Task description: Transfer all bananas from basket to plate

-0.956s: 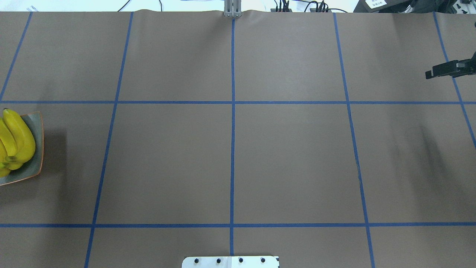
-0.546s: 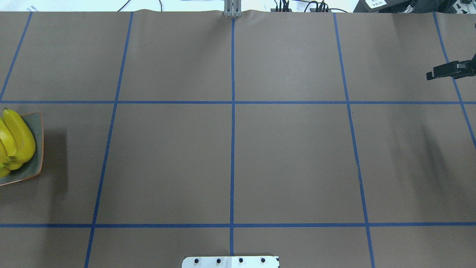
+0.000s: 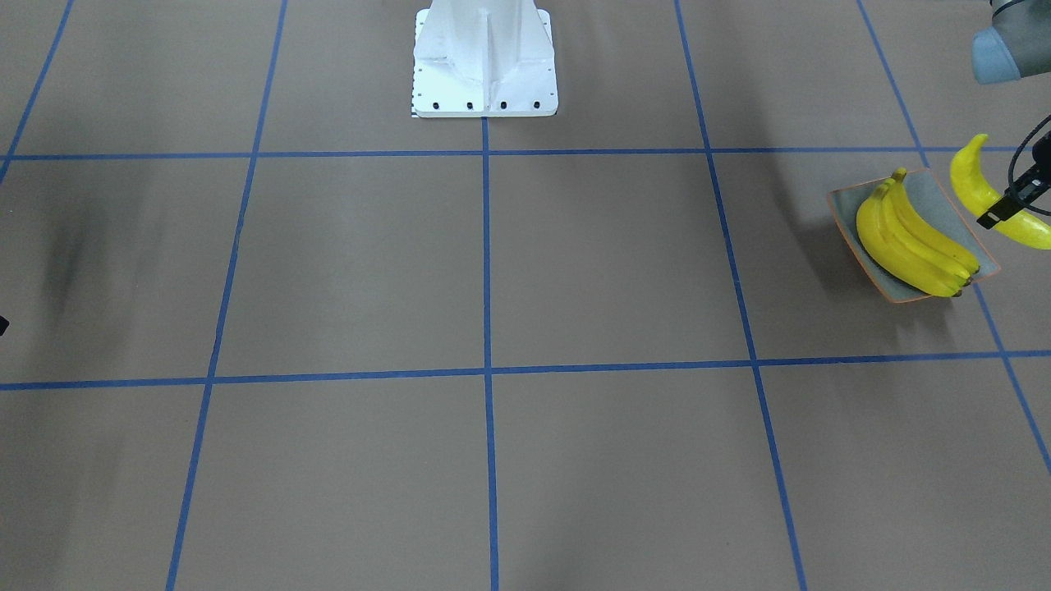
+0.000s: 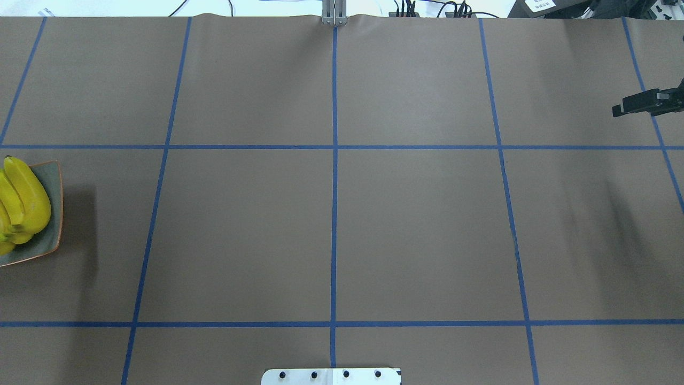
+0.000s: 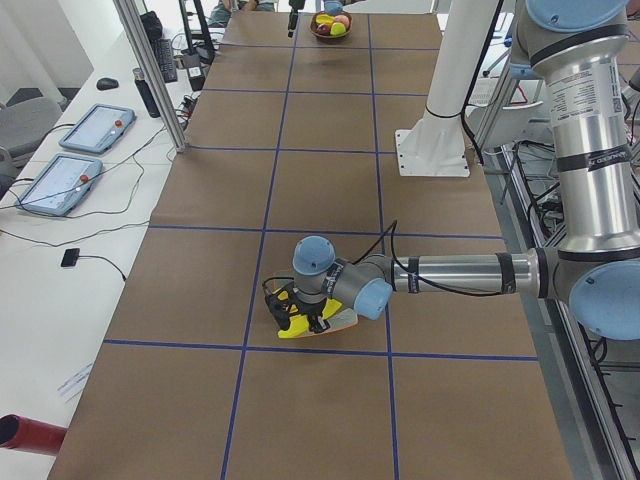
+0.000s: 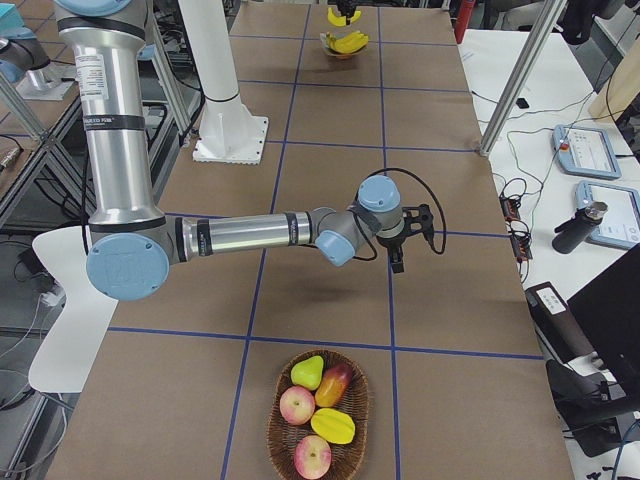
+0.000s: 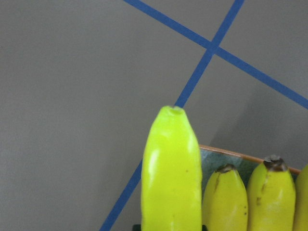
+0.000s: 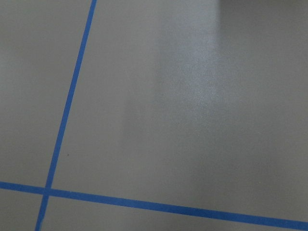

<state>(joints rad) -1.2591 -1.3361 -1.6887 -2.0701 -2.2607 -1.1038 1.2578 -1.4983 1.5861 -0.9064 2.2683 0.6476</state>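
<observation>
The left gripper (image 3: 1000,212) hangs at the left end of the desk (image 4: 417,224), its jaws clamped across the middle of one held banana (image 3: 975,182). That banana is off the surface, in the air over the plate (image 3: 932,190). In the front-facing view it sits over the plate's side that faces the desk's left end. In the left wrist view its pale blunt tip reaches out past the orange rim.

On the plate lie the other bananas (image 3: 907,238), side by side and touching, with two dark-tipped ends showing in the left wrist view. The plate rests near the left edge, about midway between the desk's front and back edges.

The right gripper (image 4: 621,108) hovers above bare brown paper near the right end of the desk, towards the operators' side. It is seen side-on, its jaws wide open, and its wrist camera shows only paper and blue tape lines.

The basket (image 6: 272,430) stands at the far right end, well apart from the plate. It holds a green pear, reddish apples and a yellow fruit.
</observation>
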